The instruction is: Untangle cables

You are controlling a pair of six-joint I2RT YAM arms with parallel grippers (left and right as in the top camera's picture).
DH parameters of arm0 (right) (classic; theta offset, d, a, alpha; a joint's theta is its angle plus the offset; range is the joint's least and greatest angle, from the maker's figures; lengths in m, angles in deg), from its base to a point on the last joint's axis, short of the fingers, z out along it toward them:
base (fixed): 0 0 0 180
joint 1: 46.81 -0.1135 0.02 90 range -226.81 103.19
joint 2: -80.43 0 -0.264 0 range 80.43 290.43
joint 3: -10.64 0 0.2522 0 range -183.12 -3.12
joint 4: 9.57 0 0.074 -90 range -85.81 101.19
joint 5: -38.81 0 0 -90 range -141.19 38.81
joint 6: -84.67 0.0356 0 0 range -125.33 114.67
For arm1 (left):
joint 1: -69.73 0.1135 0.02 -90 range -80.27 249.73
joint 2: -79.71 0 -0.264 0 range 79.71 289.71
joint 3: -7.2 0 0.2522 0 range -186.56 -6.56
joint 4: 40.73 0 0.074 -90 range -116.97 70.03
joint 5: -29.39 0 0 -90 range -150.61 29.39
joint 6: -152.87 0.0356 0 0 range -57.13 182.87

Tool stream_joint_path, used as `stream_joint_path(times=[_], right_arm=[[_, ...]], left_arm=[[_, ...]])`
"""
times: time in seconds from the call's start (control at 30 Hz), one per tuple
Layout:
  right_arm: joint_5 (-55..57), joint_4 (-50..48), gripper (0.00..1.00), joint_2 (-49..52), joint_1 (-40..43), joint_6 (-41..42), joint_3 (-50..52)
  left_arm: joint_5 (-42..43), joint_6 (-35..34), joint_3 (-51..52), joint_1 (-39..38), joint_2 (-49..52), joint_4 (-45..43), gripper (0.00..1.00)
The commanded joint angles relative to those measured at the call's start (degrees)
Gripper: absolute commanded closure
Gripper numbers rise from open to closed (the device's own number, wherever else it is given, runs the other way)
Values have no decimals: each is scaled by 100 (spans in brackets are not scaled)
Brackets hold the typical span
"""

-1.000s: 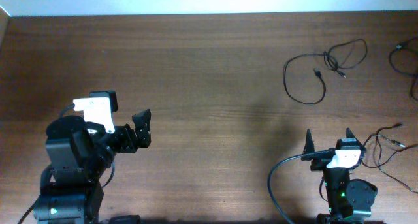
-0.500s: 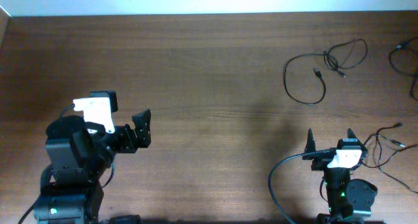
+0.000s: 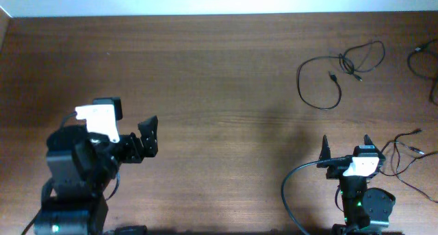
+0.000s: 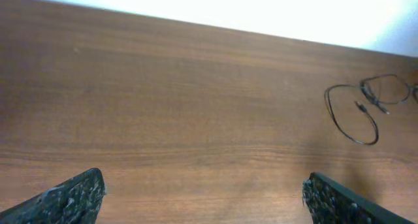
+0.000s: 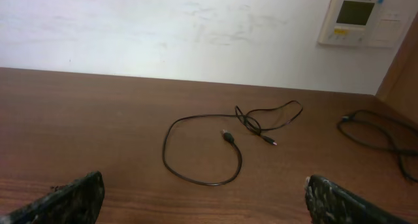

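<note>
Both pincers, left (image 3: 148, 135) and right (image 3: 345, 140), gape released, holding nothing. The cables (image 3: 345, 59) lie at two o'clock on the worktop (image 3: 205, 77), one looped and crossed. Another strand (image 3: 409, 148) trails at three o'clock of the right arm, which could snag it, and grabbing the crossing might tighten it.

One looped cable (image 3: 342, 57), one edge cable (image 3: 417, 51) and one near cable (image 3: 409, 146) are lying on the single table (image 3: 205, 64) — three thin black ones in all, though the last is crossing itself too tightly to rule out another strand. Two grippers are showing, the left gripper (image 3: 150, 134) and the right gripper (image 3: 345, 142), each showing two fingers. One wall panel (image 5: 353, 18) is hanging behind.
</note>
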Motion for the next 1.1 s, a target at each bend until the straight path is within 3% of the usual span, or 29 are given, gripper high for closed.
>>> stream_joint_path(times=[0.0, 0.2, 0.4, 0.57, 0.77, 1.07], right_arm=[[92, 42, 2, -61, -42, 39, 28], [92, 42, 2, -61, -42, 39, 28], [92, 42, 2, -61, -42, 39, 28], [92, 42, 2, -61, -42, 39, 28], [92, 42, 2, -61, -42, 39, 28], [92, 42, 2, -61, -42, 39, 28]], left_arm=[[-44, 94, -15, -37, -680, 52, 1], [-59, 94, 146, -39, -2162, 431, 1], [120, 92, 1263, -140, -3517, 138, 1], [120, 94, 2535, -249, -4120, -1043, 1], [-114, 133, 3788, -426, -4155, -2339, 1], [-494, 1093, 5825, -634, -4157, -4645, 1]])
